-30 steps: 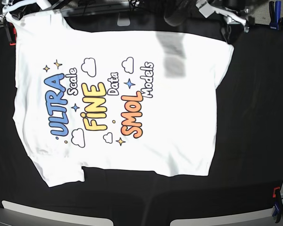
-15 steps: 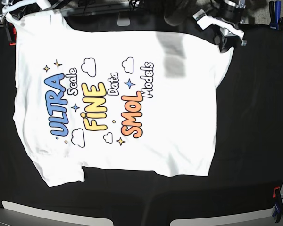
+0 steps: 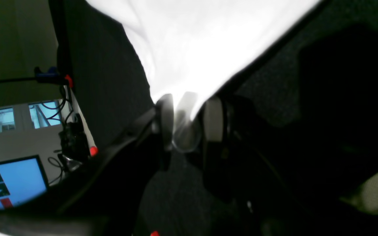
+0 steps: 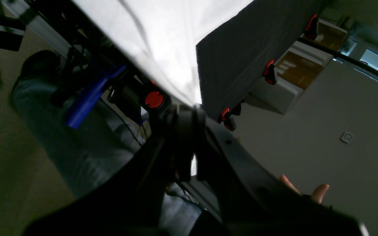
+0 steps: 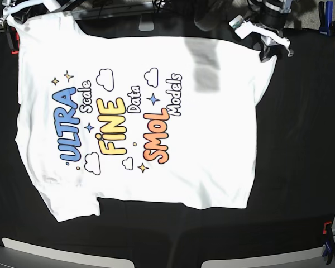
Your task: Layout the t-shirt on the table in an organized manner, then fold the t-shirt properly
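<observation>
Only the right jaws pinch a far corner of the t-shirt (image 5: 145, 117), lying print-up on the table (image 5: 301, 139); the left gripper (image 3: 184, 123) has shifted slightly, still part open at its corner, the right gripper (image 4: 189, 113) unmoved, so layout looks nearly finished.

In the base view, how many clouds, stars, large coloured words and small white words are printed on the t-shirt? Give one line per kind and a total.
On the t-shirt:
Clouds: 4
Stars: 5
Large coloured words: 3
Small white words: 3
Total: 15
</observation>
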`<state>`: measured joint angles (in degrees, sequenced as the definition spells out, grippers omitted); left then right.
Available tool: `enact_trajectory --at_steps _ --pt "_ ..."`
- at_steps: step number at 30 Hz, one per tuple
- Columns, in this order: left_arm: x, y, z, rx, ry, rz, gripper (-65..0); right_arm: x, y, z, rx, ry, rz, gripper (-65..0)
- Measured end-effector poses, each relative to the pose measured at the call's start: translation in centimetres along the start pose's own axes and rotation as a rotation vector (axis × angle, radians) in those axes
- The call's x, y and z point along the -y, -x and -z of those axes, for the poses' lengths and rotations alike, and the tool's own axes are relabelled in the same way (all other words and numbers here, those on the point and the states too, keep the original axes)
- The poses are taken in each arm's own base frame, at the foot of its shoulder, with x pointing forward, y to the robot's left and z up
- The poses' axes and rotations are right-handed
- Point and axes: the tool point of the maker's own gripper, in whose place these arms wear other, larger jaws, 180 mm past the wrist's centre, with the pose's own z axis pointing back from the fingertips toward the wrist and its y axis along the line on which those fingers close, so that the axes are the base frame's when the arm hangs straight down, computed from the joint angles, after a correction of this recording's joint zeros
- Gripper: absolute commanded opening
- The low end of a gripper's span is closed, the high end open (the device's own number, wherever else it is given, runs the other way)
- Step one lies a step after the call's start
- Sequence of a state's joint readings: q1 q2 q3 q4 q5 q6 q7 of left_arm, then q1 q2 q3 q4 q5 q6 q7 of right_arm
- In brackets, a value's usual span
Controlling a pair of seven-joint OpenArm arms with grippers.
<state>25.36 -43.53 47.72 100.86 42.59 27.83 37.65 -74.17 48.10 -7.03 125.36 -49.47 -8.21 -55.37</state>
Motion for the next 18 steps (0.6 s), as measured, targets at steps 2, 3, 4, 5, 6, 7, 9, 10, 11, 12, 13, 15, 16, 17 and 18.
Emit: enact_trajectory --at_steps 2,3,4,5,6,7,9,10,11,12,13,15,16,17,18 --pt "-0.3 -0.1 0.2 0.004 -0.007 0.000 -50.9 0.0 0.0 0.0 0.000 0.000 0.000 -65.0" --pt "-0.4 -0.2 0.3 0.007 -0.011 0.000 -51.0 0.0 0.0 0.0 0.000 0.000 0.000 -65.0" --pt "-0.6 -0.3 0.4 0.009 -0.017 0.000 -51.0 0.0 0.0 0.0 0.000 0.000 0.000 -65.0" --pt "-0.8 -0.3 0.6 0.011 -0.021 0.000 -51.0 0.0 0.0 0.0 0.000 0.000 0.000 -65.0" --pt "-0.9 -0.3 0.7 0.010 -0.023 -0.004 -51.0 0.0 0.0 0.0 0.000 0.000 0.000 -65.0" --pt "-1.0 -0.3 0.8 0.006 -0.022 -0.011 -51.0 0.0 0.0 0.0 0.000 0.000 0.000 -65.0" --pt "-0.9 -0.1 1.1 -0.009 -0.007 -0.045 -51.0 0.0 0.0 0.0 0.000 0.000 0.000 -65.0" --pt "-0.9 0.0 1.2 -0.012 -0.003 -0.053 -51.0 0.0 0.0 0.0 0.000 0.000 0.000 -65.0" --pt "-0.9 0.0 1.2 -0.013 -0.002 -0.055 -51.0 0.0 0.0 0.0 0.000 0.000 0.000 -65.0" --pt "-0.9 0.0 1.2 -0.013 -0.001 -0.056 -50.9 0.0 0.0 0.0 0.000 0.000 0.000 -65.0" --pt "-0.8 0.0 1.1 -0.016 0.003 -0.060 -51.0 0.0 0.0 0.0 0.000 0.000 0.000 -65.0" --pt "-0.8 0.0 1.1 -0.016 0.003 -0.060 -51.0 0.0 0.0 0.0 0.000 0.000 0.000 -65.0" --pt "-0.8 0.0 1.1 -0.016 0.003 -0.060 -51.0 0.0 0.0 0.0 0.000 0.000 0.000 -65.0" --pt "-0.8 0.0 1.2 -0.016 0.003 -0.060 -51.0 0.0 0.0 0.0 0.000 0.000 0.000 -65.0" --pt "-0.7 0.1 1.2 -0.018 0.005 -0.064 -51.0 0.0 0.0 0.0 0.000 0.000 0.000 -65.0"
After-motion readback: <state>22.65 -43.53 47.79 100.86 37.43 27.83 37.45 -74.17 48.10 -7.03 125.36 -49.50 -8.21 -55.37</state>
